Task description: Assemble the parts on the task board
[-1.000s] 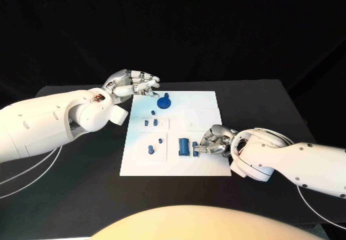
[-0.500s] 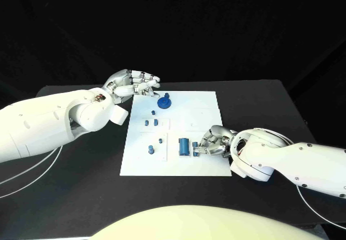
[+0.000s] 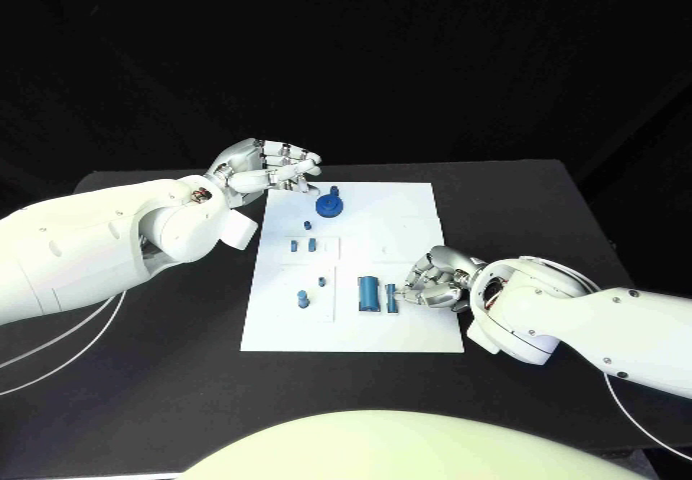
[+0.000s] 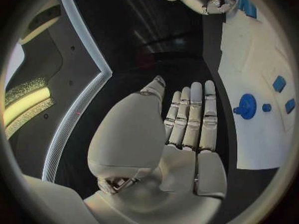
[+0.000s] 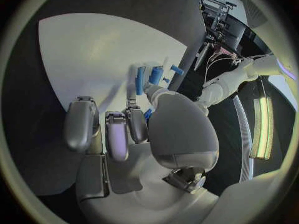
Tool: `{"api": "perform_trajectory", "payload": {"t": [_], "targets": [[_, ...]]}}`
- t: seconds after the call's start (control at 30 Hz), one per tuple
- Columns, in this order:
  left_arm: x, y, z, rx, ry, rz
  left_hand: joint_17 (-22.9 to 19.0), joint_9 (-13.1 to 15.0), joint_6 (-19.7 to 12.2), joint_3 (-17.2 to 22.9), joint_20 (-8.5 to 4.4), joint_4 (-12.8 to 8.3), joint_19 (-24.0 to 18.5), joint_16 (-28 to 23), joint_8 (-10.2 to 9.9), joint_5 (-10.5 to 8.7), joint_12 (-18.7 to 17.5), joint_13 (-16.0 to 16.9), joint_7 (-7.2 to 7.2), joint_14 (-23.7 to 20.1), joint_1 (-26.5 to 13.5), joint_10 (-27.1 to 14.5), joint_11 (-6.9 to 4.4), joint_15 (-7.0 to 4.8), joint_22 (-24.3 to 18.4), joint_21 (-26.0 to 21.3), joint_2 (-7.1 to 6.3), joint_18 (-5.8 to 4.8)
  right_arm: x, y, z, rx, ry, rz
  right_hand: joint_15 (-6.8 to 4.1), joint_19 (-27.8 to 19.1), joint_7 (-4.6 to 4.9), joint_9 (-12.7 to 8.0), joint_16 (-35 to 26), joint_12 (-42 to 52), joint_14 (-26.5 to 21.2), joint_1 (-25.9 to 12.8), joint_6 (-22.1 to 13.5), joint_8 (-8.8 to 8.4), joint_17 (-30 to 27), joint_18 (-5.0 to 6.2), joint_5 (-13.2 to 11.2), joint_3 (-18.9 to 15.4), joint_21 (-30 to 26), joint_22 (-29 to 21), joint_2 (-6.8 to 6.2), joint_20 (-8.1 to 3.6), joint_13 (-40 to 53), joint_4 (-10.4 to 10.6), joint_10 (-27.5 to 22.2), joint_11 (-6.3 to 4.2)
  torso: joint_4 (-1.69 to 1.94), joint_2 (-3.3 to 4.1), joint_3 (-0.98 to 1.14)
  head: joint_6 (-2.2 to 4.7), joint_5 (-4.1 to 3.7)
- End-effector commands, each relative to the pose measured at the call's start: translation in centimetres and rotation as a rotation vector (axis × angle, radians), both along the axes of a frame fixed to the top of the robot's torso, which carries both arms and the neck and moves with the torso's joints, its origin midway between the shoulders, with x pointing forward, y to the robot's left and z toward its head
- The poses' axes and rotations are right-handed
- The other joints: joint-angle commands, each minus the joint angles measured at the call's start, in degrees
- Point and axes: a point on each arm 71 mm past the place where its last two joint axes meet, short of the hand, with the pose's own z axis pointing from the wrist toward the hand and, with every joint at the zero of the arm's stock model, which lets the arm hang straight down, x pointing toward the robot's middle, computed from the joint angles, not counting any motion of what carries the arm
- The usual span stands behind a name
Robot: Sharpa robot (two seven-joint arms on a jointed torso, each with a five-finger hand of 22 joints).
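My right hand [image 3: 430, 281] draws back from a small blue part [image 3: 391, 298] on the task board [image 3: 411, 210]; next I must move that hand clear, while my empty left hand [image 3: 267, 167], fingers together, waits.

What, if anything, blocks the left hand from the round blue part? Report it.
Nothing visible does. The left hand hovers by the task board's far left corner, apart from the round blue part, with bare white board between them.

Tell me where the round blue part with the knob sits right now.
In the head view the round blue part sits near the task board's far edge, on its left half, just beside the left hand, which does not touch it.
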Motion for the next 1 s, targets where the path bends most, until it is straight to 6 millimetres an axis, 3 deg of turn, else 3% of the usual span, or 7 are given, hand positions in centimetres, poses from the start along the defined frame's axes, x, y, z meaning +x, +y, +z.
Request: {"api": "perform_trajectory", "payload": {"t": [0.03, 0.13, 0.3, 0.53, 0.7, 0.83, 1.0], "targets": [[0.0, -0.2, 0.1, -0.008, -0.006, -0.015, -0.05, -0.09, -0.30, 0.29, -0.04, 0.07, 0.49, 0.32, 0.32, 0.21, 0.21, -0.06, 1.09, -0.32, 0.52, -0.48, 0.00, 0.04, -0.05, -0.30, 0.01, 0.25, 0.2, 0.3, 1.0, 0.057, -0.138, 0.049, 0.22, 0.19, 0.01, -0.08, 0.09, -0.12, 4.94, 1.77, -0.64, -0.37, 10.67, -0.67, -0.30, 1.17, -0.10, 10.11, -1.10, -0.01, 4.34, -1.73, -0.09, 0.40, -0.04, 0.05, 0.03, 0.01, 0.00], [-0.1, -0.2, 0.1, -0.008, -0.007, -0.015, -0.05, -0.09, -0.30, 0.29, -0.04, 0.07, 0.49, 0.32, 0.32, 0.21, 0.21, -0.06, 1.09, -0.32, 0.52, -0.48, 0.00, 0.04, -0.05, -0.30, 0.01, 0.25, 0.3, 0.3, 1.3, 0.056, -0.195, 0.074, 0.38, 0.15, 0.30, -0.28, 0.05, -0.21, 4.92, 3.02, -1.19, -0.87, 10.59, -0.65, -0.32, 2.23, -0.22, 10.08, -1.40, 0.10, 4.31, -2.87, -0.21, 0.62, -0.08, 0.07, 0.03, 0.01, 0.02], [-0.1, -0.2, 0.1, -0.009, -0.007, -0.016, -0.05, -0.09, -0.30, 0.29, -0.04, 0.07, 0.49, 0.32, 0.32, 0.21, 0.21, -0.06, 1.09, -0.32, 0.52, -0.48, 0.00, 0.04, -0.05, -0.30, 0.01, 0.25, 0.5, 0.3, 1.3, 0.048, -0.259, 0.104, 1.32, -0.05, 1.73, -1.43, -0.10, -0.37, 4.85, 6.23, -3.17, -3.52, 10.32, -0.64, -0.37, 5.14, -0.62, 10.00, -2.09, 0.76, 4.25, -5.88, -0.52, 1.75, -0.06, 0.04, 0.00, 0.01, -0.13], [0.0, -0.3, 0.1, -0.010, -0.008, -0.019, -0.05, -0.09, -0.30, 0.29, -0.04, 0.07, 0.49, 0.32, 0.32, 0.21, 0.21, -0.06, 1.09, -0.32, 0.52, -0.48, 0.00, 0.04, -0.05, -0.30, 0.01, 0.25, 0.6, 0.2, 0.7, 0.019, -0.293, 0.114, 2.11, -0.06, 2.87, -3.18, -0.09, -0.37, 4.83, 9.41, -3.15, -6.73, 10.32, -0.66, -0.36, 10.65, -0.28, 10.09, -1.01, 1.52, 4.30, -10.33, -0.75, 2.70, -0.04, 0.06, -0.02, 0.01, -0.12], [0.0, -0.3, 0.1, -0.009, -0.007, -0.019, -0.05, -0.09, -0.30, 0.29, -0.04, 0.07, 0.49, 0.32, 0.32, 0.21, 0.21, -0.06, 1.09, -0.32, 0.52, -0.48, 0.00, 0.04, -0.05, -0.30, 0.01, 0.25, 0.6, 0.3, 0.3, 0.014, -0.300, 0.116, 2.23, -0.08, 3.05, -3.53, -0.07, -0.42, 4.84, 9.47, -2.97, -7.32, 10.36, -0.65, -0.37, 11.77, -0.25, 10.10, -0.79, 1.65, 4.25, -11.22, -0.82, 2.84, 0.03, 0.11, 0.07, 0.01, -0.09], [0.0, -0.3, 0.1, -0.009, -0.007, -0.019, -0.05, -0.09, -0.30, 0.29, -0.04, 0.07, 0.49, 0.32, 0.32, 0.21, 0.21, -0.06, 1.09, -0.32, 0.52, -0.48, 0.00, 0.04, -0.05, -0.30, 0.01, 0.25, 0.5, 0.7, 0.2, 0.016, -0.295, 0.125, 2.28, -0.08, 3.12, -3.65, -0.07, -0.36, 4.84, 9.33, -2.89, -7.52, 10.37, -0.65, -0.41, 12.09, -0.18, 10.11, -0.80, 1.70, 4.30, -11.50, -0.79, 2.91, 0.11, 0.07, -0.06, 0.01, -0.09], [0.0, -0.3, 0.1, -0.008, -0.006, -0.018, -0.13, -0.11, -0.30, 0.42, -0.05, 0.12, 0.57, 0.35, 0.33, 0.19, 0.22, -0.09, 1.10, -0.33, 0.63, -0.48, 0.01, 0.05, -0.12, -0.42, -0.02, 0.25, 0.1, 1.3, 0.0, 0.025, -0.275, 0.146, 2.38, -0.13, 3.16, -3.83, -0.07, -0.30, 4.83, 8.30, -2.52, -7.80, 10.35, -0.63, -0.50, 12.22, -0.27, 10.07, -0.90, 1.81, 4.33, -11.47, -0.73, 2.99, 0.09, 0.08, -0.03, 0.01, 0.06]]}}
